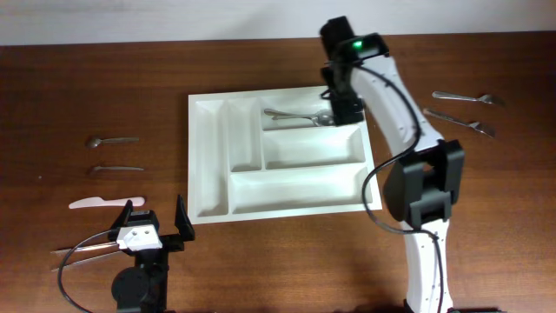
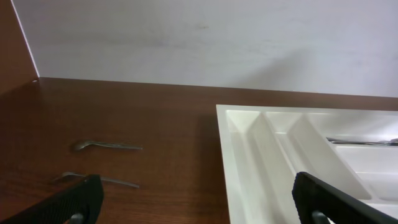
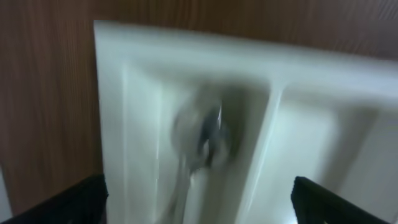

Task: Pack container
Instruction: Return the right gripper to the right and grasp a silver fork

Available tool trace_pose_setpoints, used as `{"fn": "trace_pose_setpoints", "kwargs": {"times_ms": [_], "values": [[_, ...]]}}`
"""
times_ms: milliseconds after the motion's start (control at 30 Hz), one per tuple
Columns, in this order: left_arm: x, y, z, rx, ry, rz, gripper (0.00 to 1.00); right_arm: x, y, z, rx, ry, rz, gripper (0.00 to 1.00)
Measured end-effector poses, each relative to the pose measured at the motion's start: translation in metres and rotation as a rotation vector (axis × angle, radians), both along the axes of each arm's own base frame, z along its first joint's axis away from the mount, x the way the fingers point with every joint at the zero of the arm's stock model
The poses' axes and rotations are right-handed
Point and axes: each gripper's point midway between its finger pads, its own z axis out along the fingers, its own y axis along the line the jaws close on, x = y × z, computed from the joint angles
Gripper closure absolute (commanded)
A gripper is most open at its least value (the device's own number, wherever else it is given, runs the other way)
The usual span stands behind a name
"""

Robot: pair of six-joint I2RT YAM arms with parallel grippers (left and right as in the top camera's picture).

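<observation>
Your white cutlery tray (image 1: 208, 156) sits mid-table, your right claw (image 1: 346, 109) hangs wide open and empty over the spoon (image 1: 291, 115) at its 1 o'clock corner, and your left claw (image 1: 155, 222) sits open, empty, at 7 o'clock.

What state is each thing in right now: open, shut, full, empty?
Container: flat on the table, four compartments empty, one holding cutlery.
Cutlery in container: lying in the far wide compartment.
Left gripper: open, empty.
Right gripper: open, over that cutlery.
White knife: lying outside, unpacked.
</observation>
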Motion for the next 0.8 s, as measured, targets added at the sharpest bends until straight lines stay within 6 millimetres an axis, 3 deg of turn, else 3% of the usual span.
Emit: {"fn": "trace_pose_setpoints", "kwargs": {"times_ms": [100,233,400,533,800], "values": [[0.0,0.0,0.0,0.0,0.0,0.0,0.01,0.009,-0.059,0.0,-0.018,-0.001,-0.099,0.03],[0.0,0.0,0.0,0.0,0.0,0.0,0.01,0.008,-0.158,0.0,-0.042,0.0,-0.268,0.03],[0.0,0.0,0.0,0.0,0.0,0.0,0.01,0.001,-0.241,-0.014,-0.059,0.003,-0.385,0.03],[0.0,0.0,0.0,0.0,0.0,0.0,0.01,-0.009,-0.271,-0.033,-0.044,0.042,-0.417,0.03],[0.0,0.0,0.0,0.0,0.0,0.0,0.01,-0.017,-0.292,-0.049,-0.027,0.071,-0.433,0.03]]}}
